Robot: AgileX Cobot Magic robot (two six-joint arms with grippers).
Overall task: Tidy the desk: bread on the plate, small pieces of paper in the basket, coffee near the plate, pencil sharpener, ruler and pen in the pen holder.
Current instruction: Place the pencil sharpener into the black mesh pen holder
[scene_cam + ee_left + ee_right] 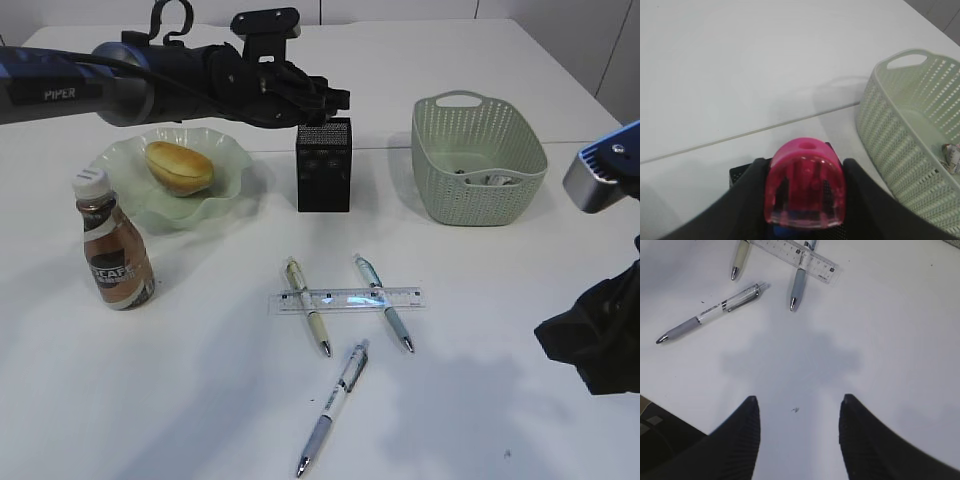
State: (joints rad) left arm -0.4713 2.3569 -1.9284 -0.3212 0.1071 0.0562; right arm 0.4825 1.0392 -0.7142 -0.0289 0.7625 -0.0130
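Left gripper (805, 200) up over the pen holder (324, 165), near the desk's (200, 400) far edge, middle. Fingers (747, 195) clenched on a pink sharpener (805, 187), clear-fronted, rounded end pointing away from the wrist; holder's mesh rim visible directly beneath it. Whether sharpener touches the rim: cannot tell.

Right gripper (799, 435) above bare desk toward the near right corner, fingers (740, 435) released and spread, nothing between them.

Bread (179, 166) lying on the plate (225, 160), far left of the desk. Coffee (114, 245) upright just beside the plate's near-left rim, toward the left edge, cap on.

Basket (478, 160) to the right of the holder, apart from it, toward the far right. Crumpled paper (485, 179) lying inside at the bottom.

Ruler (346, 298) in the middle of the desk, flat, running left to right, resting across two pens: cream pen (307, 305) under its left part, blue-grey pen (384, 302) under its right part, both tips pointing to the near edge. White pen (334, 406) with grey grip lying by itself nearer the front edge, slanted, tip toward the near left, clear of the ruler and the other two.

Seam of the desk running left to right behind the holder and basket.
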